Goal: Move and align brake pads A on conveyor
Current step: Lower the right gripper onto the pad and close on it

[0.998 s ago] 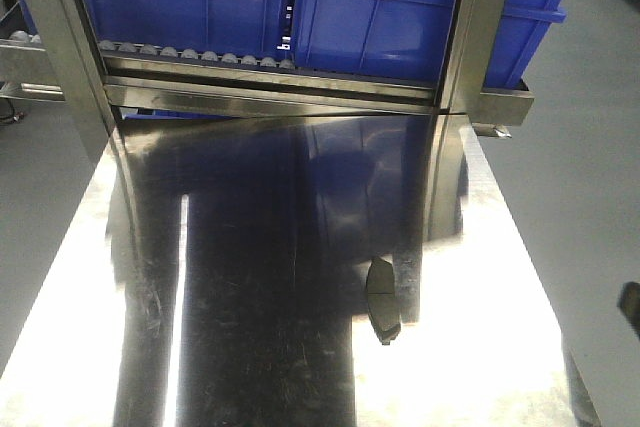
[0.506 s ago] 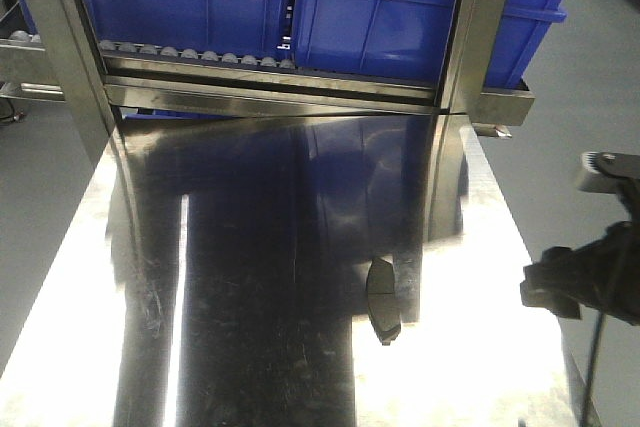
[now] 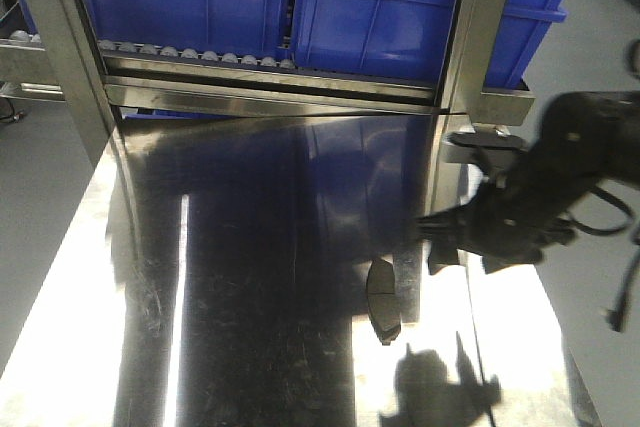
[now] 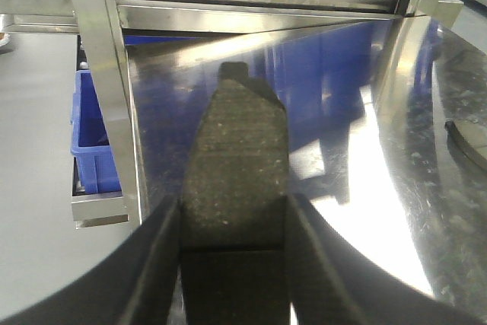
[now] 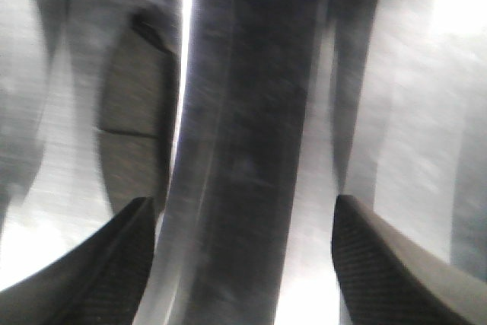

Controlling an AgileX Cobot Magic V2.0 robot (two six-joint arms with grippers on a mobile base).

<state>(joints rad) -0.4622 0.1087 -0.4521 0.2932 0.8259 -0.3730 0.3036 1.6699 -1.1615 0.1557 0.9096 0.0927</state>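
Between the left gripper's [image 4: 232, 207] two dark fingers [image 4: 156, 264], low in the centre of the left wrist view, sits one brake pad [image 4: 237, 150]. Its grey speckled friction face is up, and its centre groove runs crosswise near the bottom of the frame. The jaws press on its long edges, clamped on it, and the pad's far end points toward the upper middle of the frame over the shiny steel table [image 4: 365, 112]. A second brake pad [image 3: 382, 302] lies flat on that table, lower right of centre in the front view, with its long axis running roughly up and down the frame. The right wrist view is heavily blurred and shows this second pad in the upper left of the frame, outside the gap between the fingers. The right gripper [image 5: 243, 203] has its jaws spread wide, with only the table surface between them. From the right edge of the front view the dark right arm [image 3: 545, 172] extends in over the table. Its gripper end is up and to the right of the lying pad, near it but not touching. The arm's shadow [image 3: 440, 377] falls on the bright steel at the lower right. Across the top of the front view, blue bins [image 3: 400, 17] stand on a roller rack [image 3: 190, 52] between steel frame posts [image 3: 475, 27].
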